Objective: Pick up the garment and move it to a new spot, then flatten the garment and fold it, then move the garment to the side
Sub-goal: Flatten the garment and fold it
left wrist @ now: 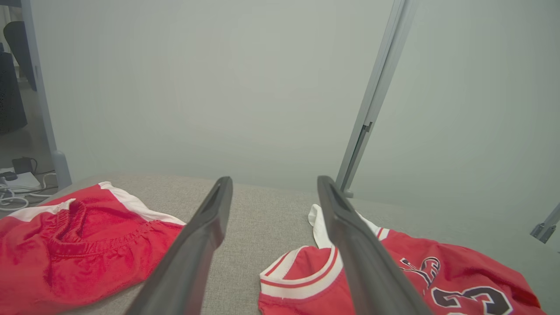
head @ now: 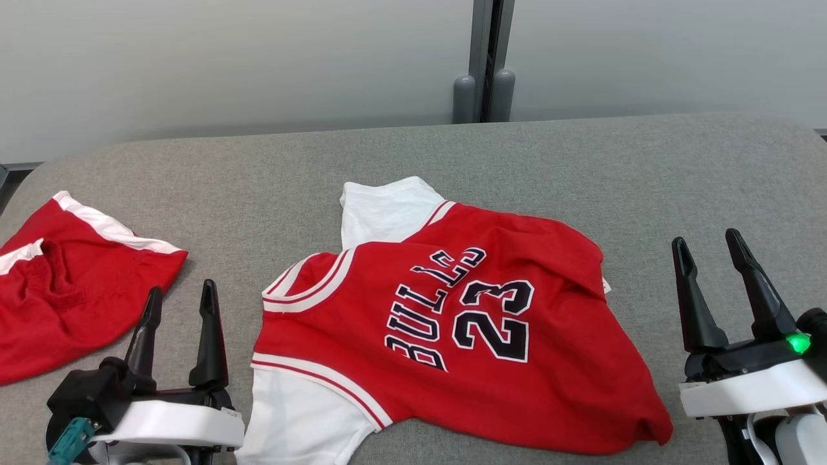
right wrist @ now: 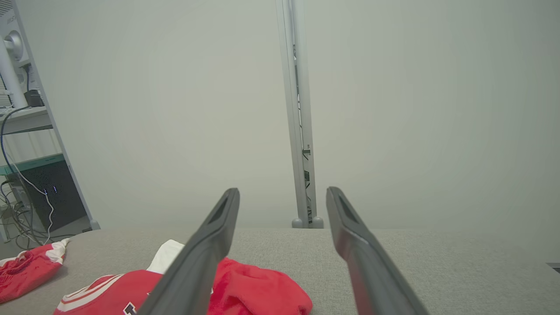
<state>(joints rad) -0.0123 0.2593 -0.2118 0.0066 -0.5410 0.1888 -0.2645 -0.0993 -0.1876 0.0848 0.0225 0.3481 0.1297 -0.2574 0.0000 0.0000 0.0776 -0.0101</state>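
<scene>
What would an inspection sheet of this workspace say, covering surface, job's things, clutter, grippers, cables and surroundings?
Surface: grey fabric tabletop, holding two garments.
Job's things: red jersey with white sleeves and number 23, lying rumpled in the middle, not yet folded.
Clutter: red shorts with white trim, bunched at the left edge, apart from the jersey.
Grippers: left gripper open and empty, between shorts and jersey; right gripper open and empty, right of the jersey.
Cables: loose cables on the floor beyond the left edge; more beside a computer tower.
Surroundings: pale partition with a grey post behind the tabletop.
</scene>
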